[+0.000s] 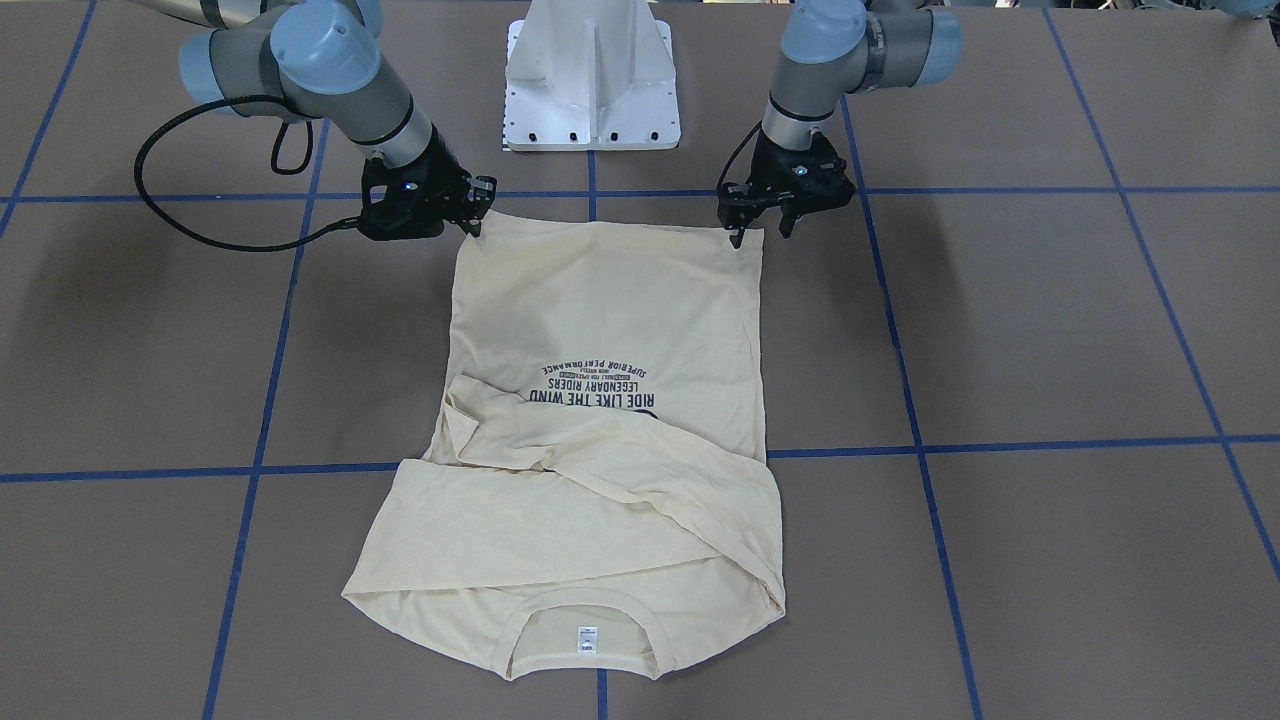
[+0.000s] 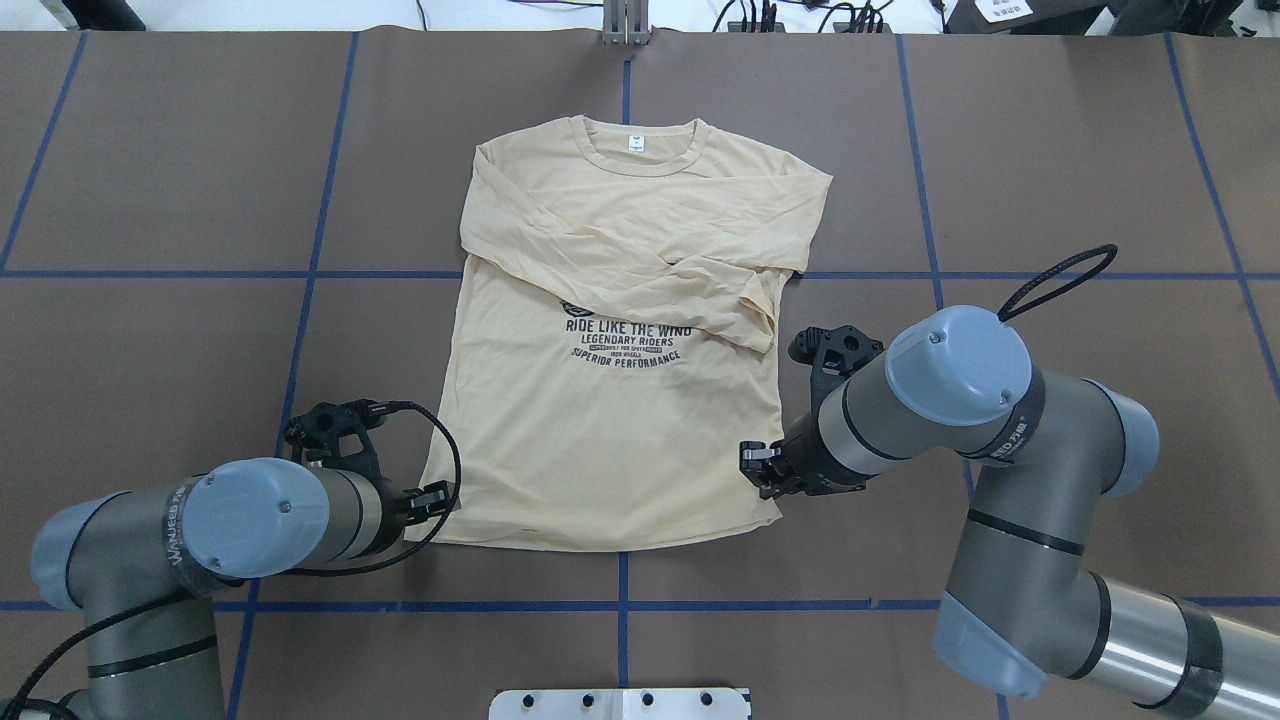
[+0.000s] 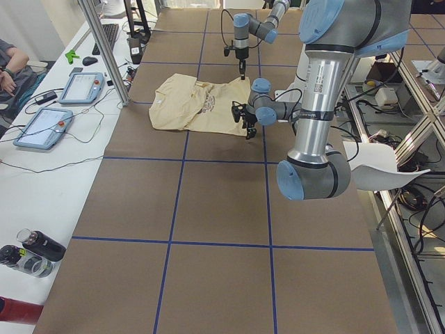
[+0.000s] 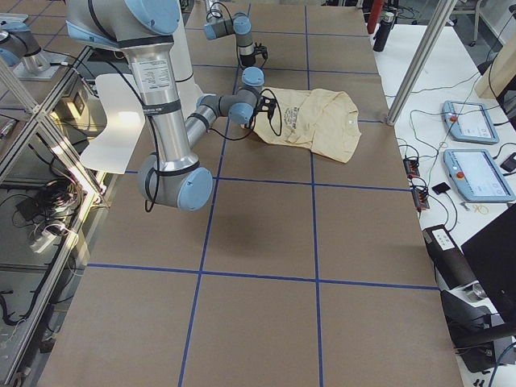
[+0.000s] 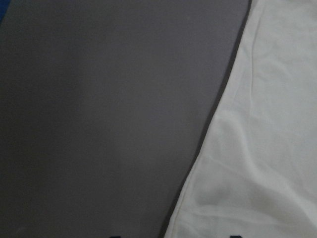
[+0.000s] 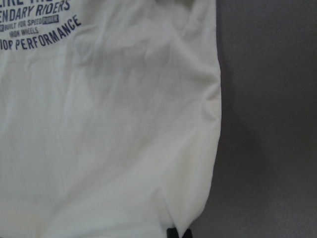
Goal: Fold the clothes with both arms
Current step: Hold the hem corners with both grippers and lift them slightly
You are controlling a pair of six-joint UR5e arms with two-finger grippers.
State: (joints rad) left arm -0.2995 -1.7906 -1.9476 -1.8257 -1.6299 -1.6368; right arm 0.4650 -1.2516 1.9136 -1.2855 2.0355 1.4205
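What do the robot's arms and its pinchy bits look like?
Both are grey-silver tubes with light blue round caps at the joints. The left arm and right arm each wear a dark band with small white lettering. The left end effector and right end effector are black with two fingers, and a black cable loops off each wrist.

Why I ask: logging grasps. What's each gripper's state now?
Left gripper: open, at the T-shirt hem corner, holding nothing.
Right gripper: appears closed on the other hem corner.
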